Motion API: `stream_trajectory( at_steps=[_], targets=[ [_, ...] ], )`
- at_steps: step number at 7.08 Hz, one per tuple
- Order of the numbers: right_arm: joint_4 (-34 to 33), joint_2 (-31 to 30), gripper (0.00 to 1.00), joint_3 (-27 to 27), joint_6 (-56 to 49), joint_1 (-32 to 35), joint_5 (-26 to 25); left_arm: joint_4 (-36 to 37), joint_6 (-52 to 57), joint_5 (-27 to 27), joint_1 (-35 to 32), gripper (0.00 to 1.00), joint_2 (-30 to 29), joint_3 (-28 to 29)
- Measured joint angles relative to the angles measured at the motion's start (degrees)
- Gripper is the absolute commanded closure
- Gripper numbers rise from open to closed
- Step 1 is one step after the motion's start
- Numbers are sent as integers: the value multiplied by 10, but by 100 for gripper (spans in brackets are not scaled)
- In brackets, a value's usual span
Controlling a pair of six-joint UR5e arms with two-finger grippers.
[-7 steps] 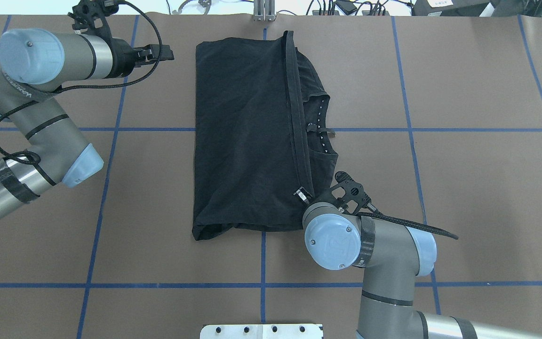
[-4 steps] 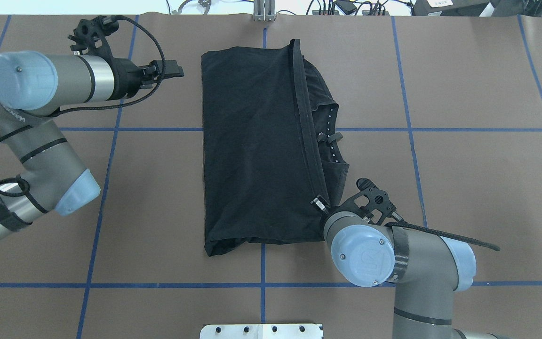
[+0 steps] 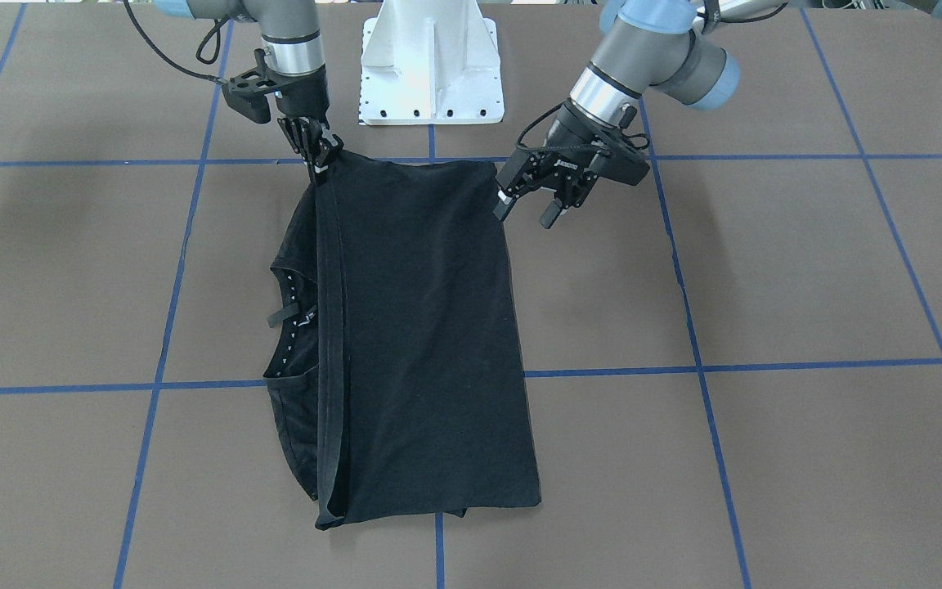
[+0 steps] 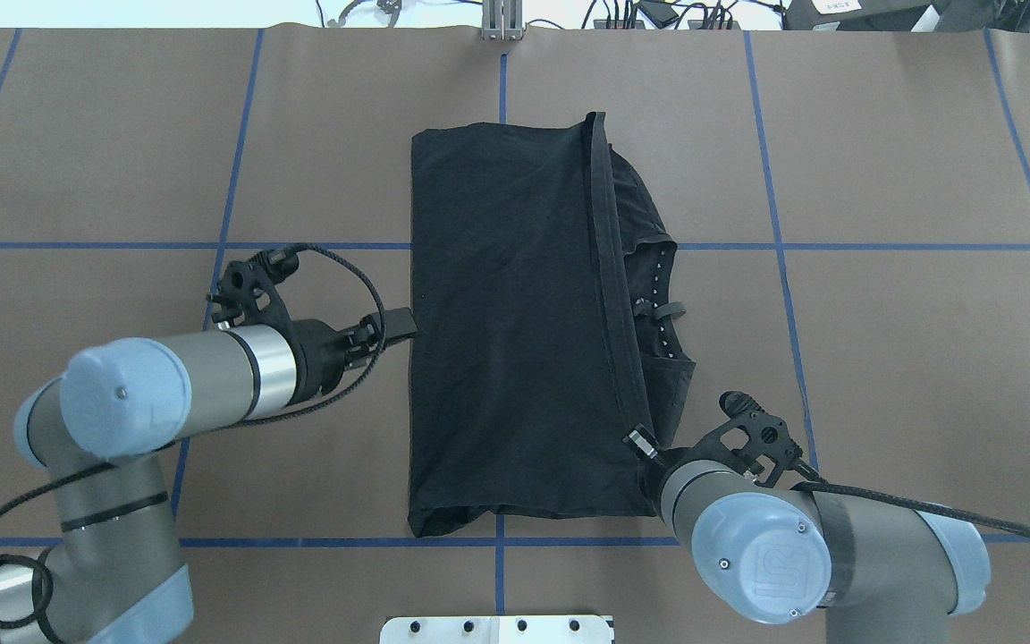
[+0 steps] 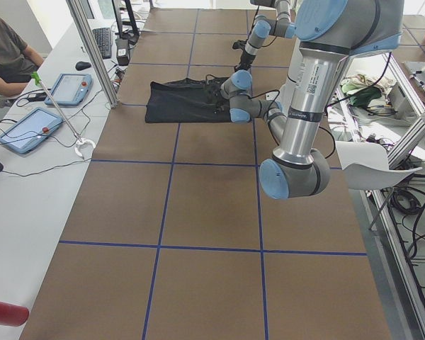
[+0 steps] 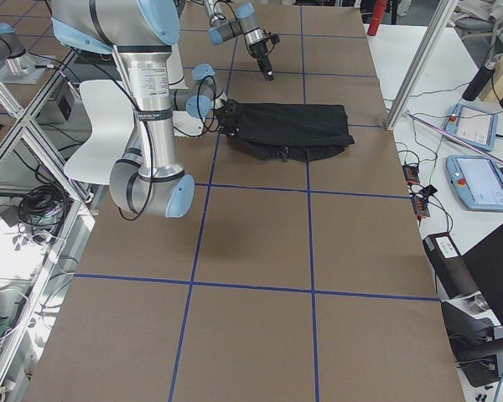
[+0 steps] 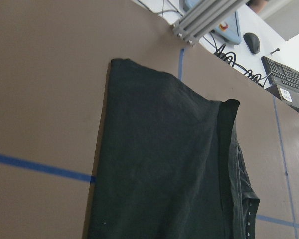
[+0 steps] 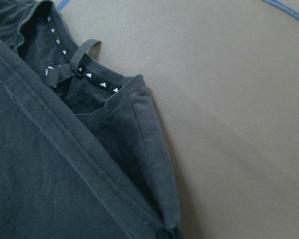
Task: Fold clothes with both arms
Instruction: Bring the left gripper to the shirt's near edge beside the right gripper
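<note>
From the front, the left hand (image 3: 526, 214) is spread wide beside the shirt (image 3: 422, 343); the right hand (image 3: 320, 166) pinches its hem, half hidden overhead.

A brown table (image 4: 908, 134) gridded with blue tape lines (image 4: 908, 246) stands beside a white bench (image 5: 21, 202) carrying tablets (image 5: 27, 129).

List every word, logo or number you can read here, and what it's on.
"UR": light blue round joint cap of the right arm.
White sticker on the silver-grey left arm: print too small to read.
White triangles on the black T-shirt's collar tape: marks only, no letters.
</note>
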Motion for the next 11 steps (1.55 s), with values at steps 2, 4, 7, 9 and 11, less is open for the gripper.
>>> stream_trajectory(
  at_steps=[2,4,7,9,11],
  targets=[
    [1,-6,100,8,1,-3,0,39,-36,29,71,39,3,-6],
    [1,-6,100,10,1,-3,0,57,-58,33,117,39,4,-9],
    [2,-7,100,13,7,-4,0,109,-83,34,155,39,3,-26],
    [2,-7,100,15,10,-4,0,121,-92,34,165,39,1,-28],
    [2,-8,100,15,11,-4,0,122,-93,33,167,42,-1,-24]
  ],
)
